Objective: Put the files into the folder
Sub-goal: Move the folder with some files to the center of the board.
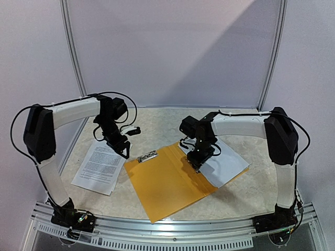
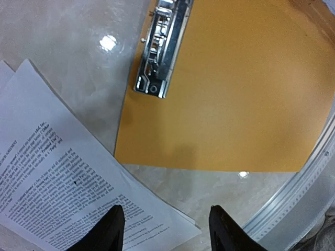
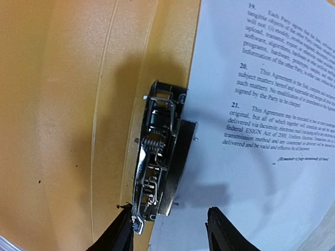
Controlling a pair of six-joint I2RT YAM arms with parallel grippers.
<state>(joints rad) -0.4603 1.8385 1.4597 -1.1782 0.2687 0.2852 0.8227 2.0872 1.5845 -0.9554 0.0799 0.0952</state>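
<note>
The orange folder lies open and flat mid-table, with a metal clip at its far left corner. A stack of printed files rests on the table left of it. My left gripper hangs open over the gap between that stack and the folder. In the left wrist view its fingertips straddle the stack's corner without holding it. One file lies on the folder's right half. My right gripper is open above it, its fingers astride the sheet's edge and a second clip.
A slotted metal rail runs along the near table edge between the arm bases. White walls close the back and sides. Bare marble tabletop shows behind the folder.
</note>
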